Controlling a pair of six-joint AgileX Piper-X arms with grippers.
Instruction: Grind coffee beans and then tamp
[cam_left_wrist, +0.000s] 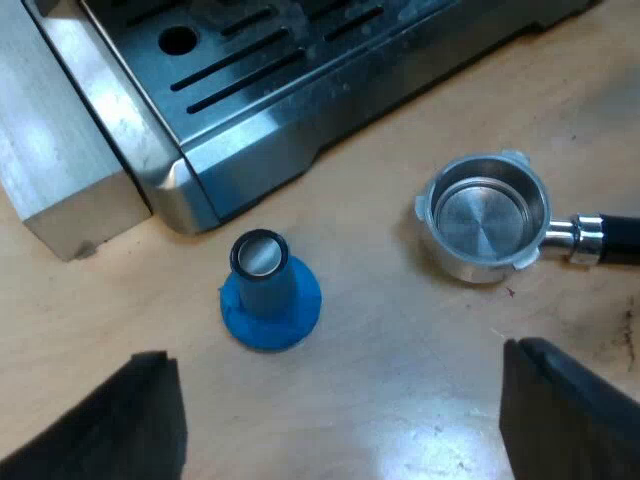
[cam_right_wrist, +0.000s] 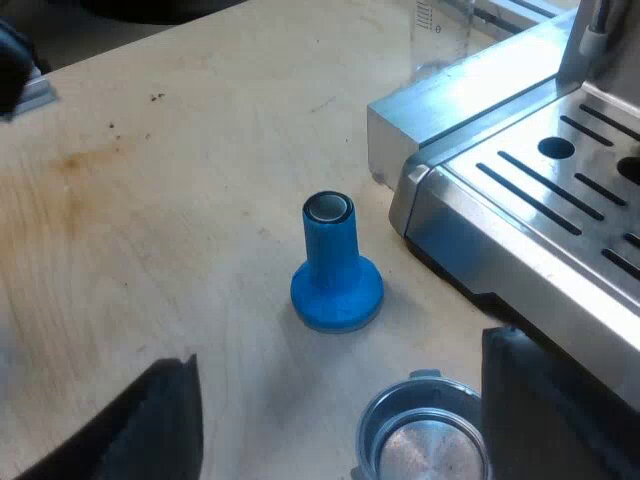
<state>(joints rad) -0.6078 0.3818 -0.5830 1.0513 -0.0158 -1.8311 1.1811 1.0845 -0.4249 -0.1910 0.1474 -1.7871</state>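
Observation:
A blue tamper (cam_left_wrist: 268, 292) stands upright on the wooden table, close to the corner of the espresso machine's drip tray (cam_left_wrist: 300, 90). The metal holder (cam_left_wrist: 485, 215) lies loose on the table beside it, its basket bare and its dark handle (cam_left_wrist: 620, 240) pointing away. My left gripper (cam_left_wrist: 340, 420) hovers above the table near the tamper, open, nothing between its fingers. My right gripper (cam_right_wrist: 340, 430) is open too, above the tamper (cam_right_wrist: 335, 265) and the holder's basket (cam_right_wrist: 425, 440), holding nothing.
The machine's slotted steel drip tray (cam_right_wrist: 540, 210) takes up one side of the table. A measuring glass (cam_right_wrist: 440, 30) stands behind a steel block (cam_right_wrist: 450, 110) at the machine's corner. Bare, stained wooden tabletop (cam_right_wrist: 150, 200) stretches away from the tamper.

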